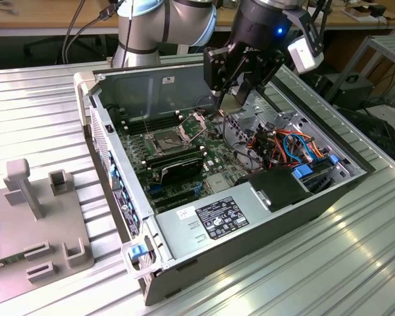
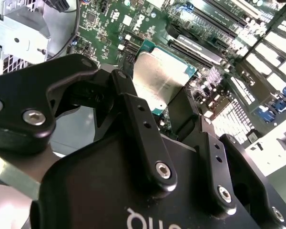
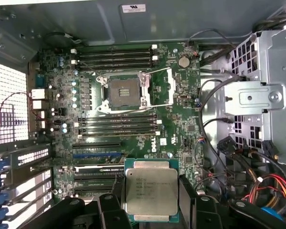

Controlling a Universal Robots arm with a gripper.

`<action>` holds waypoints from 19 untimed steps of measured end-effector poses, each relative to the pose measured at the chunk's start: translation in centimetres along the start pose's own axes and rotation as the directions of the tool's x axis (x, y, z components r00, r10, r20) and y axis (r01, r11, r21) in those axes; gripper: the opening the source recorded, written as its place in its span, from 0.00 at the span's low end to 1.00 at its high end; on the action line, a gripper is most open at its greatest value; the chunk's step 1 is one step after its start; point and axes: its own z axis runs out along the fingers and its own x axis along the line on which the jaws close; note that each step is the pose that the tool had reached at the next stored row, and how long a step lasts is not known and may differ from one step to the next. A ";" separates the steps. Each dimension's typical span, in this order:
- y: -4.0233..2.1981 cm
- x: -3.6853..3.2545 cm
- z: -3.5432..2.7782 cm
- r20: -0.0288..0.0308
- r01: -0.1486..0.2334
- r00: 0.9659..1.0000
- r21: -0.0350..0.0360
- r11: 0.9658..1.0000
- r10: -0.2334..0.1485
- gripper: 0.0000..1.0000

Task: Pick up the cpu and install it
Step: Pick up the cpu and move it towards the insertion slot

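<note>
Black fingers (image 3: 187, 198) are clamped on opposite edges of the cpu (image 3: 150, 193), holding it flat above the green board (image 3: 181, 133), probably so it can meet the open socket (image 3: 124, 90) squarely. The socket lies well apart from it.
</note>
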 end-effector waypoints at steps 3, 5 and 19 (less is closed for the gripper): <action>-0.02 -0.02 0.66 0.000 0.000 1.000 0.000 1.000 0.000 0.54; -0.04 -0.03 1.12 0.000 0.000 1.000 0.000 1.000 0.000 0.54; -0.15 0.58 2.88 0.000 0.000 1.000 0.000 1.000 0.000 0.54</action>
